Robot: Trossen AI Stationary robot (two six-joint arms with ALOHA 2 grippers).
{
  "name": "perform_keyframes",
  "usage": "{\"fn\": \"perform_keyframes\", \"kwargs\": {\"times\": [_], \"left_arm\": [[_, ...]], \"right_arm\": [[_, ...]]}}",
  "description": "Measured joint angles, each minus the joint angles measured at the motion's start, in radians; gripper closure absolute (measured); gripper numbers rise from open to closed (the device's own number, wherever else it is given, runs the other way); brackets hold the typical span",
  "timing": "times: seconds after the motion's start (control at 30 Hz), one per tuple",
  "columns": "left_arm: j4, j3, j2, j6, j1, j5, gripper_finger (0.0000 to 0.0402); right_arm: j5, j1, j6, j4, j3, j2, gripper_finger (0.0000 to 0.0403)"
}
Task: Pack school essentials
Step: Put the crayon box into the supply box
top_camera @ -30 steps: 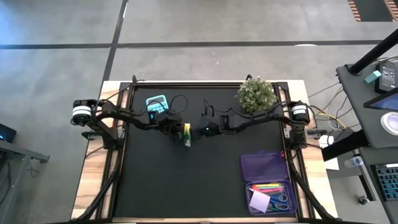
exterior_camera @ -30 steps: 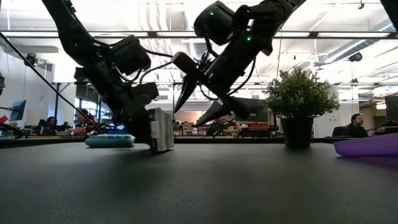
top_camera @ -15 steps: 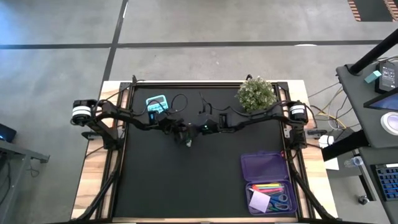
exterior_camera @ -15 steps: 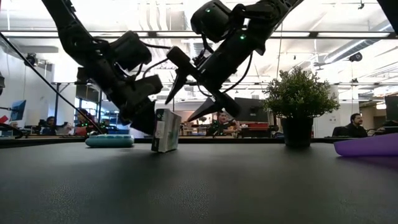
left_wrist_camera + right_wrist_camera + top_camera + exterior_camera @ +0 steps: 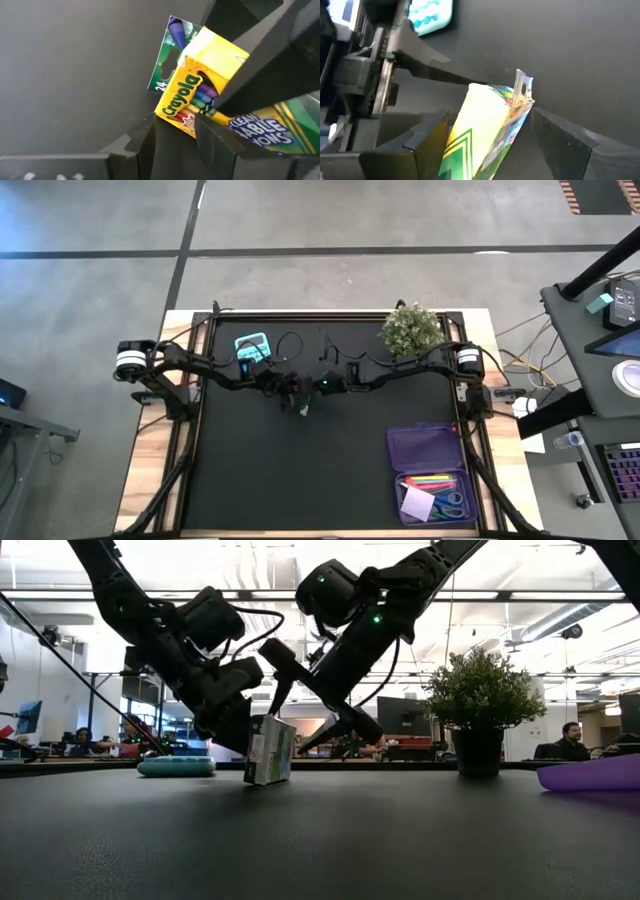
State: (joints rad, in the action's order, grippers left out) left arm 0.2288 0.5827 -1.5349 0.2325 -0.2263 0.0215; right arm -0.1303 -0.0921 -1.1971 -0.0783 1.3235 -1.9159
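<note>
The small yellow crayon box (image 5: 269, 750) stands tilted at the middle of the black table (image 5: 300, 480), its lower end on the tabletop. My left gripper (image 5: 240, 733) (image 5: 175, 142) is shut on the box (image 5: 200, 95) from the table's left side. My right gripper (image 5: 290, 725) (image 5: 495, 145) is open and comes from the table's right. Its two fingers stand on either side of the box (image 5: 487, 130). In the high view both grippers meet over the box (image 5: 303, 404) and hide most of it. My left gripper pinches the crayon box between its two fingers, on the box's upper part at the side toward the table's left (image 5: 182, 122). The fingers slant down from the table's left. The box leans toward the right arm, with its lower end (image 5: 262, 781) on the table. Whether my right gripper touches the box, I cannot tell.
A teal calculator (image 5: 252, 347) lies at the far left, behind the left arm. A potted plant (image 5: 411, 330) stands at the far right. The open purple case (image 5: 432, 475), holding pens, scissors and a note pad, lies at the near right. People sit in the room beyond.
My right gripper has moved toward the table's left and slightly down, rolling, until its open fingers straddle the box. The box, upright a second ago, has tipped its top toward the right arm while its lower end stayed on the table.
</note>
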Motion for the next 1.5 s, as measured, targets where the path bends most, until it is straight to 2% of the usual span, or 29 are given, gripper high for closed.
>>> {"fn": "perform_keyframes", "kwargs": {"times": [0.37, 0.73, 1.0, 1.5], "left_arm": [[-0.002, 0.0, 0.0, -0.003, 0.001, 0.081, 0.0283], [-0.001, 0.0, 0.0, -0.002, 0.001, 0.09, 0.0283], [-0.001, 0.0, 0.0, 0.0, 0.001, 0.09, 0.0283], [-0.013, 0.0, 0.0, 0.019, 0.001, 0.09, 0.0283]], "right_arm": [[0.003, 0.002, -0.049, -0.081, 0.015, -0.01, 0.0163], [0.003, 0.002, -0.041, -0.106, 0.015, -0.014, 0.0169], [0.003, 0.004, -0.041, -0.106, 0.015, -0.014, 0.0209], [0.027, 0.007, -0.061, -0.134, 0.014, -0.014, 0.0211]]}}
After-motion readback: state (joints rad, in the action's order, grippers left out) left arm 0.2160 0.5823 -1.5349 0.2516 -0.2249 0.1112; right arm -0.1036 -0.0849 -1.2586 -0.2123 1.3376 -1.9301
